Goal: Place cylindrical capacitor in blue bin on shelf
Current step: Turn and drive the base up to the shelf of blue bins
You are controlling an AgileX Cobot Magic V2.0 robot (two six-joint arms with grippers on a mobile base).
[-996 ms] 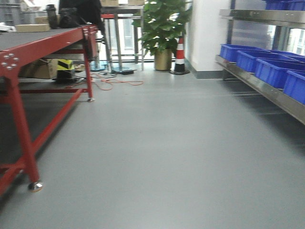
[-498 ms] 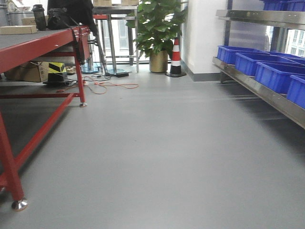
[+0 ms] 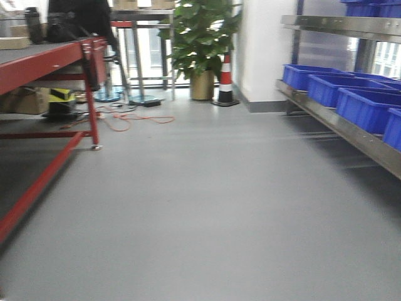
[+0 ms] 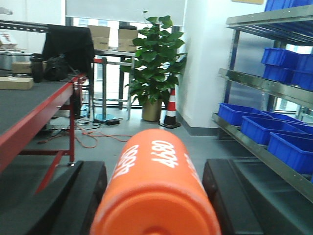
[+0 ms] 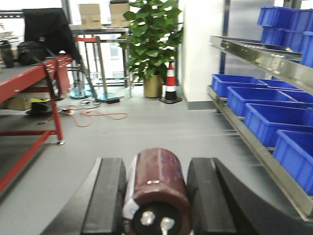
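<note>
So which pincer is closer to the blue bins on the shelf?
Probably the right. The right pincer, gripping the dark red capacitor, has the blue bins just off to its right. The left pincer, gripping the orange cylinder, sits farther over, beside the red workbench.

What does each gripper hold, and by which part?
The left gripper holds an orange cylinder, the right gripper a brown capacitor; each is clamped by its curved sides, its end face free.

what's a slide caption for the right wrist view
Right gripper holds a maroon cylindrical capacitor; blue bins line the steel shelf alongside.
</note>
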